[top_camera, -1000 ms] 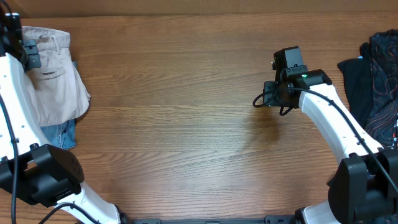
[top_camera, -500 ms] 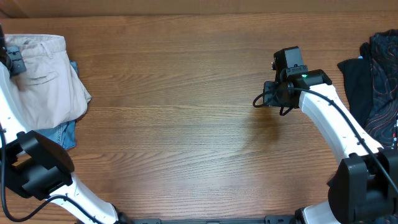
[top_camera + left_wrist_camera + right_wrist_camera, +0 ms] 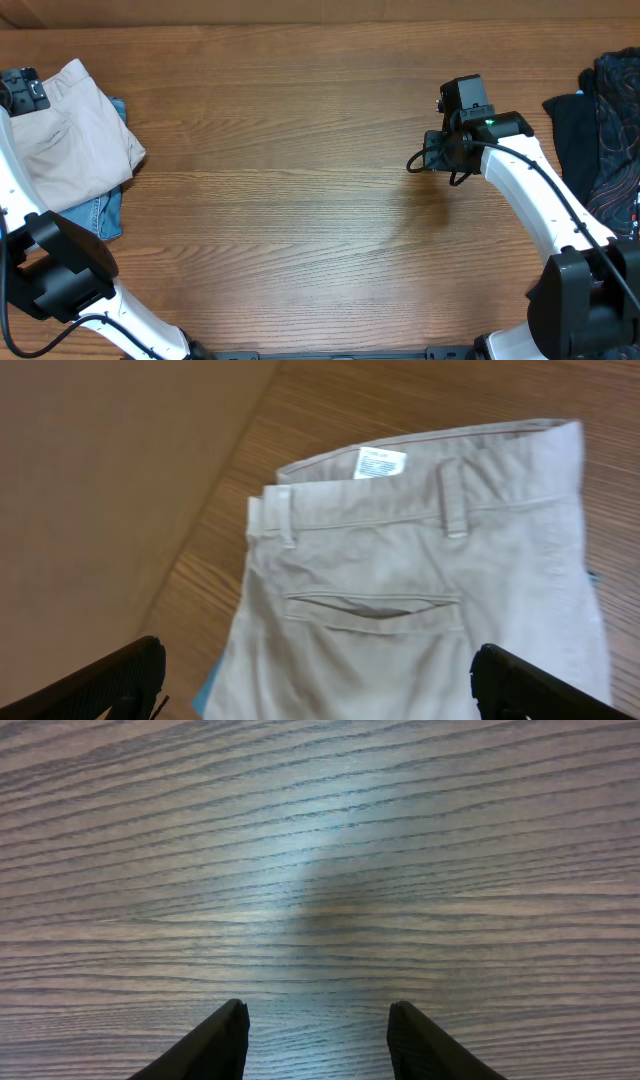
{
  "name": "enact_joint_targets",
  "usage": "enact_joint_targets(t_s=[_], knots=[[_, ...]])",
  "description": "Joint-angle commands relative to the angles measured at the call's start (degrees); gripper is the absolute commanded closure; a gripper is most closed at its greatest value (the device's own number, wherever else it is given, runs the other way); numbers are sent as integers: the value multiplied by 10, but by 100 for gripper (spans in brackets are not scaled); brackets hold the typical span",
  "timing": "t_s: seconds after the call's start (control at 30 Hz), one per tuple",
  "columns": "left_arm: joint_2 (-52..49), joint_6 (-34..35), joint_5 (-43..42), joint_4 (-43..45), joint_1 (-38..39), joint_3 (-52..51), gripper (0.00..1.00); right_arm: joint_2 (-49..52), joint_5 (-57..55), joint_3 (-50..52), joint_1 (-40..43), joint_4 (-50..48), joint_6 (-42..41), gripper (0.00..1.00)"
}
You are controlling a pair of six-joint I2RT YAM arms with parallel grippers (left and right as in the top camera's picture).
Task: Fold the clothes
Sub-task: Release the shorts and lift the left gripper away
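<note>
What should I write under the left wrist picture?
Open left claw hovers above beige shorts, back pocket and label showing, on wooden table.

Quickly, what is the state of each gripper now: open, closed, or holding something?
Left gripper: open, empty, above the shorts.
Right gripper: open, empty, above the table.

Matt beige woven cloth shorts [image 3: 400, 590], blue denim piece [image 3: 100, 215], grained wooden table [image 3: 300, 200] with soft sheen
</note>
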State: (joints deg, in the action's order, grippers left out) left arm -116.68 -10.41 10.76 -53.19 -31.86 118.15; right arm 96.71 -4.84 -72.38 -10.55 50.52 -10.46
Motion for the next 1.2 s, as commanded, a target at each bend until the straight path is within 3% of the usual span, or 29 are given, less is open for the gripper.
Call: enact_joint_targets(t_s=[0.0, 0.13, 0.23, 0.33, 0.37, 0.7, 0.93, 1.17], knots=[[43, 15, -67, -9, 24, 17, 0, -8, 0, -9, -2, -5, 0, 51], [56, 15, -95, -26, 65, 17, 0, -8, 0, -9, -2, -8, 0, 44], [60, 21, -131, -46, 104, 17, 0, -8, 6, -9, -2, -9, 0, 30], [59, 34, -193, -71, 149, 16, 0, -8, 6, -9, -2, -12, 0, 4], [59, 34, -212, -82, 166, 16, 0, -8, 6, -9, -2, -15, 0, 0], [59, 97, -266, -141, 292, 16, 0, -8, 6, -26, -2, -86, 5, 0], [67, 98, -264, -287, 330, 17, 0, -40, 6, -138, -2, 50, 4, 0], [71, 109, -242, -421, 352, 16, 2, -114, 6, -155, -2, 134, -57, 0]])
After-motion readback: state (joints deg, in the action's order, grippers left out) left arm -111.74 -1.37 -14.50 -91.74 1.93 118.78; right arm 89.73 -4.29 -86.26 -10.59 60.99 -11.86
